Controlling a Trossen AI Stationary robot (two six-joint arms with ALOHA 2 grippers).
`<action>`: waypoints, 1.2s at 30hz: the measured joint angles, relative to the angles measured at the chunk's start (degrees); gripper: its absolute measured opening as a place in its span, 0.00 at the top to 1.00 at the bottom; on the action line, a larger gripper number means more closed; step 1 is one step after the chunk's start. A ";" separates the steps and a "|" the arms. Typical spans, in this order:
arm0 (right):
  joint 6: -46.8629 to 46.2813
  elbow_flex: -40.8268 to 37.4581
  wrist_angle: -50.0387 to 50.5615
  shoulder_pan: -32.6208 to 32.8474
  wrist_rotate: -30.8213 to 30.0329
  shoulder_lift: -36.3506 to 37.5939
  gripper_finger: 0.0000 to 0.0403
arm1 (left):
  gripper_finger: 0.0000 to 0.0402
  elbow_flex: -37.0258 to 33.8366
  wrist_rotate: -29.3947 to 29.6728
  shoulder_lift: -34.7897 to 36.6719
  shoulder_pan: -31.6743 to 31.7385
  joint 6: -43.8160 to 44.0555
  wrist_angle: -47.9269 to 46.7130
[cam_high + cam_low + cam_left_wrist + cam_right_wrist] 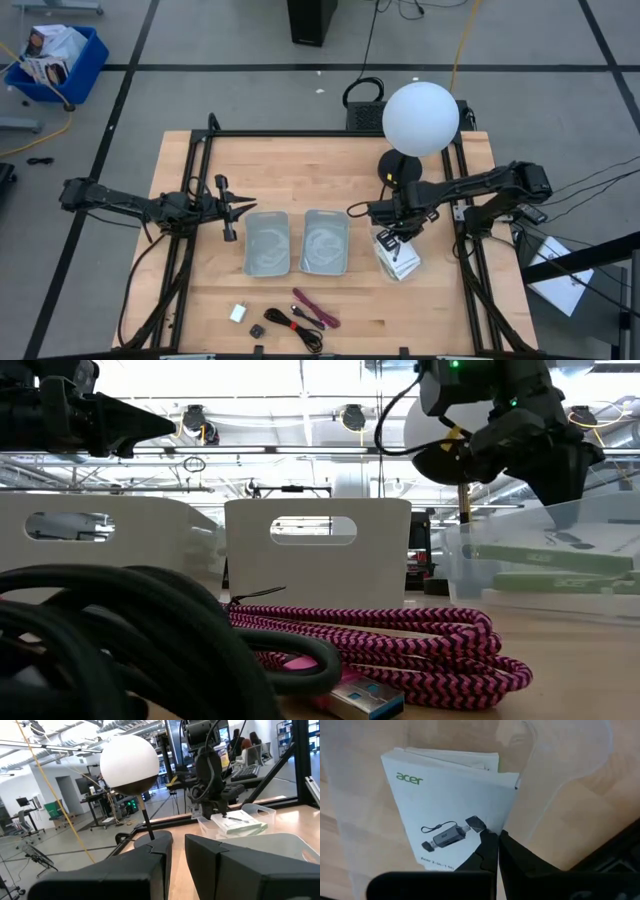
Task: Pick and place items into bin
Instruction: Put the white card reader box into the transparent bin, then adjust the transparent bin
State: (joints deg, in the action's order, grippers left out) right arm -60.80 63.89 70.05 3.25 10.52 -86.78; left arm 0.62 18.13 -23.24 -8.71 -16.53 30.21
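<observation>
My right gripper, jaws closed and empty, hovers over the cards: light, thin, slippery; I'd pinch an edge. My left gripper's jaws rest slightly parted.

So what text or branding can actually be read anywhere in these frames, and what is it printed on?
"acer": green logo at the head of the top white box, which lies in a clear container.
Small black line under that box's device drawing: too blurred to read.
Green print on the boxes' edges in the low view: unreadable.
</observation>
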 joint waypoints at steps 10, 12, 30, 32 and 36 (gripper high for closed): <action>0.17 -1.98 -3.70 0.02 -1.45 0.24 0.97 | 0.84 0.00 0.00 0.02 0.00 0.11 -0.01; 0.16 -1.98 -4.14 0.02 -1.48 0.82 0.94 | 0.84 0.01 0.00 0.01 0.00 0.10 0.00; -1.23 -1.98 -3.65 6.39 -3.08 13.36 0.82 | 0.84 -0.01 0.00 0.01 0.00 0.18 -0.02; -3.47 -1.98 -3.66 10.71 -5.19 15.02 0.88 | 0.84 -0.01 0.00 0.02 0.00 0.20 -0.05; -10.02 -1.95 -4.19 20.09 -11.36 16.41 0.98 | 0.84 -0.01 0.00 0.02 0.00 0.22 -0.08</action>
State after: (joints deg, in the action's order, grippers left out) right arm -70.81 61.93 65.86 23.34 -0.83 -70.38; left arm 0.60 18.13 -23.22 -8.71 -16.32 30.13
